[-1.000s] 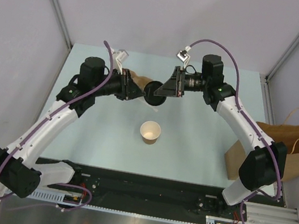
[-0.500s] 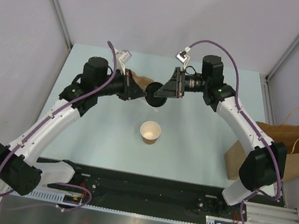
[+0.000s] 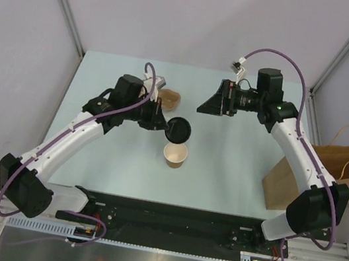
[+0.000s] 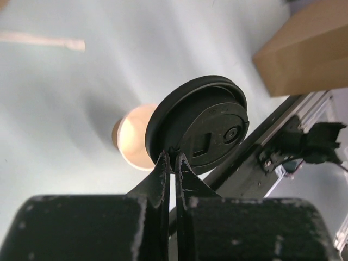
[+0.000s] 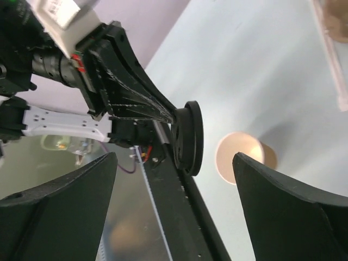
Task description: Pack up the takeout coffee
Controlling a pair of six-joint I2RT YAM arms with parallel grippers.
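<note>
In the top view, the tan paper cup (image 3: 175,154) is seen standing upright and uncovered on the pale table (image 3: 237,154), just below the centre of the frame, its pale inside exposed. The round black lid (image 3: 179,130) is held directly above it in the picture, near the cup's far rim. The lid is pinched at its edge by the left gripper (image 3: 162,122), whose two fingers are pressed together on the rim with only the thin plastic between them, as is shown plainly in the left wrist view. There the lid is turned on edge, with its face and the small sip opening presented to the camera, and the cup is partly covered behind it at the left.

In the right wrist view the lid is seen edge-on and upright, and a narrow strip of table is visible between it and the cup to its right; it is not seated on the cup.

The right gripper (image 3: 213,100) is held in the upper middle of the top view, well apart from the lid, with its fingers spread wide and nothing between them.

A brown pulp carrier (image 3: 169,96) is partly hidden behind the left arm in the upper left. A large brown paper bag (image 3: 327,176) with handles lies at the right edge of the table.
</note>
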